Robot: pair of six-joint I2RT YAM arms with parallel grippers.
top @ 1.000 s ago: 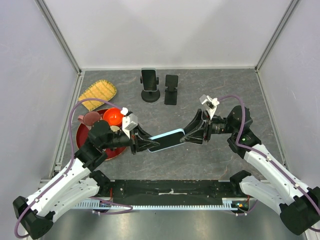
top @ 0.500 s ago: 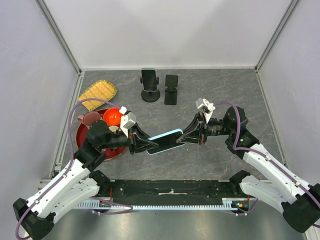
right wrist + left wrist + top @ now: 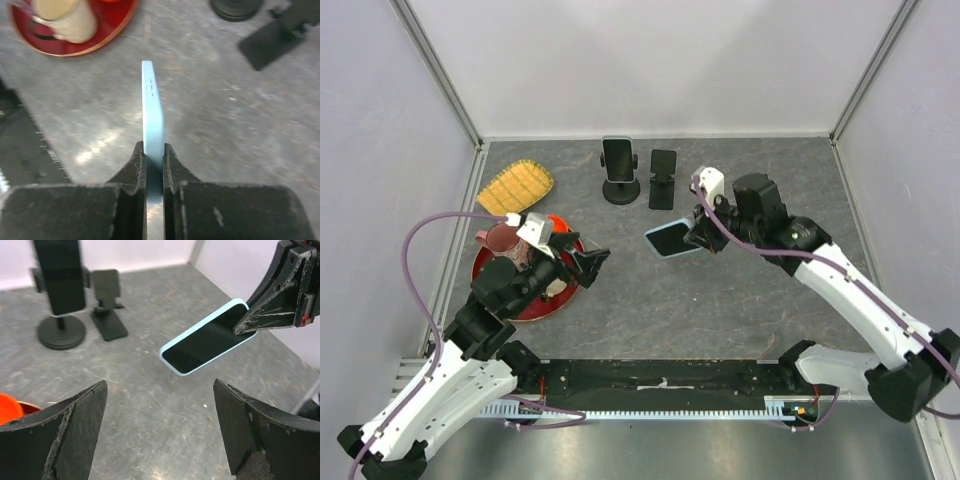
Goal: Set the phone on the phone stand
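phone (image 3: 207,337): glossy black screen, smooth pale-blue rim | table (image 3: 740,320): mottled grey, stone-look, matt | left gripper (image 3: 160,385) fingers (image 3: 60,440): matt black plastic, grainy, scuffed edges | tray (image 3: 525,310), left of phone: glossy red | basket (image 3: 515,185), left of phone: woven, straw-yellow | phone stand (image 3: 662,180), behind phone: matt black plastic

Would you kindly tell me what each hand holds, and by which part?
The right hand pinches the phone by one short end, across its faces. The left hand is open, holding nothing.
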